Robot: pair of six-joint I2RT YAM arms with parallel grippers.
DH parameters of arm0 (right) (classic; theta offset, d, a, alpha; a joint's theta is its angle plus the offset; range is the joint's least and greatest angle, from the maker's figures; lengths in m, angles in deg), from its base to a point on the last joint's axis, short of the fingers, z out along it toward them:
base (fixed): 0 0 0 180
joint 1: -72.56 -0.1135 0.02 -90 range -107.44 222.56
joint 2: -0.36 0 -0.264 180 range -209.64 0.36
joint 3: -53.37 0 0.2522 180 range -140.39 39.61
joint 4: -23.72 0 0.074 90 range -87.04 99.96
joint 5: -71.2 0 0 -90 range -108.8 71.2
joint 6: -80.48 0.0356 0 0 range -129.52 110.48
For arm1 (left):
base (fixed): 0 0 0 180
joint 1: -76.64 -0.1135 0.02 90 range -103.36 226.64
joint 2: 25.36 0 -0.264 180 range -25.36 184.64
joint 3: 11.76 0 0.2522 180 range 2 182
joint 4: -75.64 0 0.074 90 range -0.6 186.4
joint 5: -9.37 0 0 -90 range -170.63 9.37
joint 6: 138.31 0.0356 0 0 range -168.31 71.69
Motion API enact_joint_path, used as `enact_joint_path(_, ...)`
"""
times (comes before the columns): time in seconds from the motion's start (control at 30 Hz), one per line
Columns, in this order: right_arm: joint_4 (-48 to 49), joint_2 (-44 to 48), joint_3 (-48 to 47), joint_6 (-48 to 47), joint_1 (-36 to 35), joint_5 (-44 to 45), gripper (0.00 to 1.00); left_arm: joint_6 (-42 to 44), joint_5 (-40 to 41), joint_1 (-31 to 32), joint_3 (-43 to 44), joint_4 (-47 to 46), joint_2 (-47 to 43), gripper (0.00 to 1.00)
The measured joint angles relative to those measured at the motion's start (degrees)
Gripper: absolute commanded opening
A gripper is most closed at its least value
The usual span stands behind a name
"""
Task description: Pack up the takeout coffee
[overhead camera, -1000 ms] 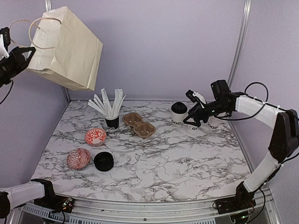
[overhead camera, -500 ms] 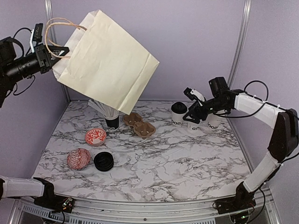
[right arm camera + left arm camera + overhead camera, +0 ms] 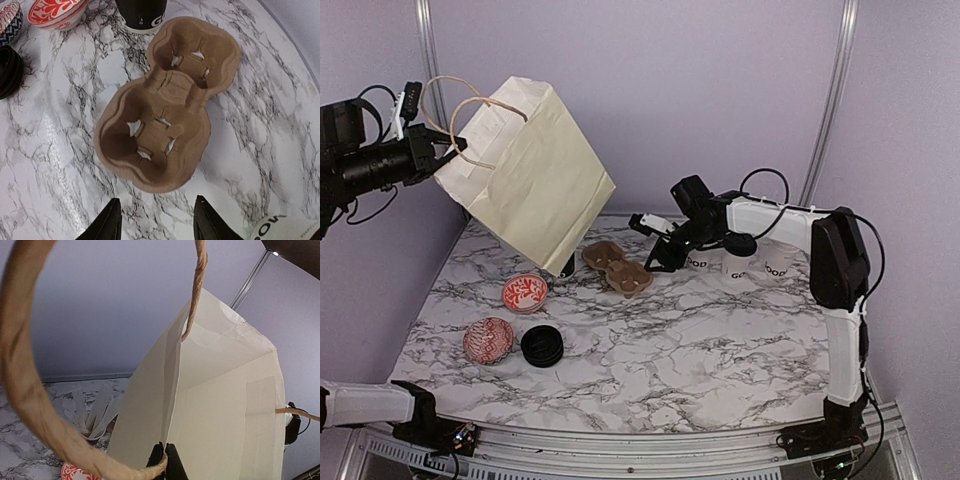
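Tilted paper bag [image 3: 530,170] hangs above-left of cup carrier [image 3: 165,125], left fingers [image 3: 159,460] pinched shut on its rim. It looks empty, but the inside is partly hidden. Both carrier wells empty. The right fingers [image 3: 111,222] are apart, holding nothing, just short of carrier. The coffee cups [image 3: 778,266] stand right of carrier. Risk: fingers shove the light carrier instead of gripping, or the bag swings into it.

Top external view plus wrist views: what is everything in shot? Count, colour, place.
paper bag: one, cream, hanging above the far left
cup carrier: one, brown, empty, far centre
coffee cups: three, white, black lettering, far right
black cup: one, holding white sticks, behind the bag
bowls: two, red-patterned, near left
lids: one stack, black, beside the nearer bowl
table: one, white-grey marble
left end effector: shut on the paper bag
right end effector: open, beside the cup carrier
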Motion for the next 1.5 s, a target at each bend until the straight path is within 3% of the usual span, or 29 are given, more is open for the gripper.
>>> enact_joint_path(0.27, -3.8, -14.7, -16.9, 1.9, -2.7, 1.5, 0.32, 0.9, -0.7, 0.0, -1.6, 2.1, -1.7, 0.00)
enact_joint_path(0.8, -14.0, -18.1, -17.2, 0.1, -3.7, 5.3, 0.24, 1.0, -3.9, 0.0, -3.9, 3.1, -4.1, 0.00)
enact_joint_path(0.97, -14.8, -13.7, -8.5, -1.4, -3.7, 7.5, 0.24, 1.0, -5.1, 0.0, -3.9, 3.2, -3.8, 0.00)
enact_joint_path(1.23, -15.1, 1.7, 14.4, -2.5, -3.6, 11.3, 0.24, 1.4, -7.1, 2.6, -3.9, 3.6, -1.2, 0.00)
enact_joint_path(1.5, -14.4, 16.2, 33.0, -3.6, -1.5, 14.5, 0.25, 4.7, -5.9, 13.1, -1.9, 6.4, 6.5, 0.00)
